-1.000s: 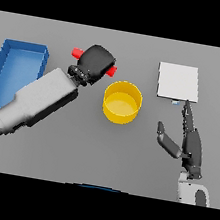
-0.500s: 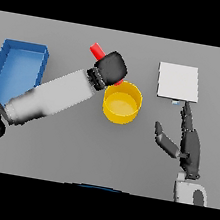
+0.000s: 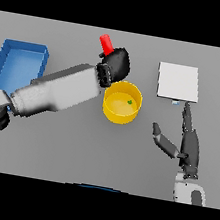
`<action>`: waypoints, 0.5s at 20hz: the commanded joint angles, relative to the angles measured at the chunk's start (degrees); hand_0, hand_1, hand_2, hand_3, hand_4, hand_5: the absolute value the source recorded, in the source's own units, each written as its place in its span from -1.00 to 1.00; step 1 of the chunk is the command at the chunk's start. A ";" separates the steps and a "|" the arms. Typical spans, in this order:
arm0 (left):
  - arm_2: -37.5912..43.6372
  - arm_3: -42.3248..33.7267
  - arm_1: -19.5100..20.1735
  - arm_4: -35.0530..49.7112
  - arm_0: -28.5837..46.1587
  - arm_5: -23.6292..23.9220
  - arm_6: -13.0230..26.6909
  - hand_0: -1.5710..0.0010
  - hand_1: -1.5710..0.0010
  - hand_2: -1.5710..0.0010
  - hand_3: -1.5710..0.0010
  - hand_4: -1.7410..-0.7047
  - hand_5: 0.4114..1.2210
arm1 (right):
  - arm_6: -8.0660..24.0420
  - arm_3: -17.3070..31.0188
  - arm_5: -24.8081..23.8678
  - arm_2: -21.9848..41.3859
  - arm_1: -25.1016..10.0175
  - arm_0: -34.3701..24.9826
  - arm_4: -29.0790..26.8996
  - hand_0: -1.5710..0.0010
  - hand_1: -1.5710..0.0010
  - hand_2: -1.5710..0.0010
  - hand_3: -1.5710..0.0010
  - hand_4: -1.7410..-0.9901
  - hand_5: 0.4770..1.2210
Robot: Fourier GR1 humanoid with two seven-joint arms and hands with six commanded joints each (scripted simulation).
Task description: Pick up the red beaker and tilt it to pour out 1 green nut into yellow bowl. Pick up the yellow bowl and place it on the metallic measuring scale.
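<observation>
The left hand (image 3: 117,64) hides most of the red beaker (image 3: 106,44); its mouth cannot be seen.

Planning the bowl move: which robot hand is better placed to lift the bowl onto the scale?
Right robot hand: open, free, between yellow round bowl and square metallic scale. Left robot hand holds red beaker.

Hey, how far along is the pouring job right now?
Done: one green nut lies in the yellow bowl. In hand: the left hand grips the red beaker, held tilted by the bowl's rim. Left: the bowl sits on the table, not on the scale. The right hand is open near the scale, holding nothing.
</observation>
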 commanded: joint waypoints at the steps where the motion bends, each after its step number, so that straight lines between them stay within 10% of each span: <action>1: -1.26 0.43 -0.64 -0.66 0.01 0.55 -0.27 -1.00 -1.00 -1.00 -1.00 -0.99 1.00 | 0.31 -0.03 -0.09 0.14 0.29 -0.42 0.01 1.00 1.00 1.00 1.00 0.37 -0.72; 10: -7.00 3.22 -0.80 -2.59 -7.45 1.44 -5.59 -1.00 -1.00 -1.00 -1.00 -0.98 1.00 | -0.14 -0.45 -0.17 1.18 0.26 0.59 1.54 1.00 1.00 1.00 1.00 0.42 -0.69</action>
